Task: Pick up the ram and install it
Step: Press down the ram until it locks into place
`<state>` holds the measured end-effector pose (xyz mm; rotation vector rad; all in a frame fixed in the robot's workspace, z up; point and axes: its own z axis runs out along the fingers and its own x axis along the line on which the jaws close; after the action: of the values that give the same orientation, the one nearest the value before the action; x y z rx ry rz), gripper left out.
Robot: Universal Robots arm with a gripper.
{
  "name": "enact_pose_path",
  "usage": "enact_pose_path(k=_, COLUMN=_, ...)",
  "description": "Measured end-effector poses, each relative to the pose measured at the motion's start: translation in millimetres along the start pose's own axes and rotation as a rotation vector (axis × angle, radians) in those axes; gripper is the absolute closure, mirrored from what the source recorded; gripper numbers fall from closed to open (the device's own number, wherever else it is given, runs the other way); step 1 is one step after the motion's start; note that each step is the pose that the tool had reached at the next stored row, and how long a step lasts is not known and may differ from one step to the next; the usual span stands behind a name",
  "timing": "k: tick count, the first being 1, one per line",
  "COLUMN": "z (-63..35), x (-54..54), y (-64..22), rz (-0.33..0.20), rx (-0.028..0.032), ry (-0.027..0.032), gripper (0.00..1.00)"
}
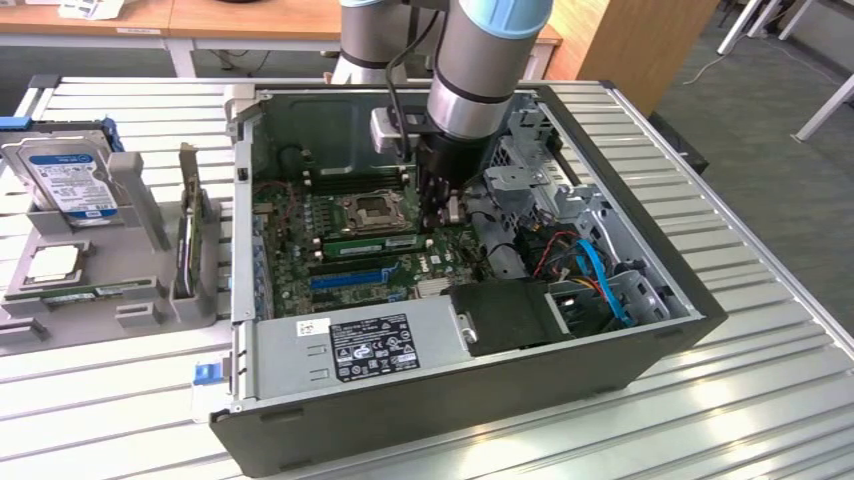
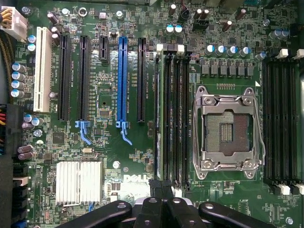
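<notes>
Jaws closed; ram [image 1: 374,244] lengthwise along slots [image 2: 175,118]

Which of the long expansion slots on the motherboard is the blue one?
The blue slot, standing between black slots; the others are black, except one white slot at the row's end.

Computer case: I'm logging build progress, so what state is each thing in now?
computer case: lying on its side, panel off.
CPU socket: empty.
ram: standing on edge on the motherboard, beside the CPU socket.
gripper: jaws shut, at the ram's end.
hard drive: standing in its holder, outside the case.
</notes>
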<state>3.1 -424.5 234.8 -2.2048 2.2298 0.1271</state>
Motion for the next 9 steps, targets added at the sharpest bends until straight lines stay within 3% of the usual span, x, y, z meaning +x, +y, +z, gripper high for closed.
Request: enact_pose_path(k=9, z=2.1, x=0.1, y=-0.1, rz=0.000, rx=0.0000, ry=0.0000, gripper=0.90)
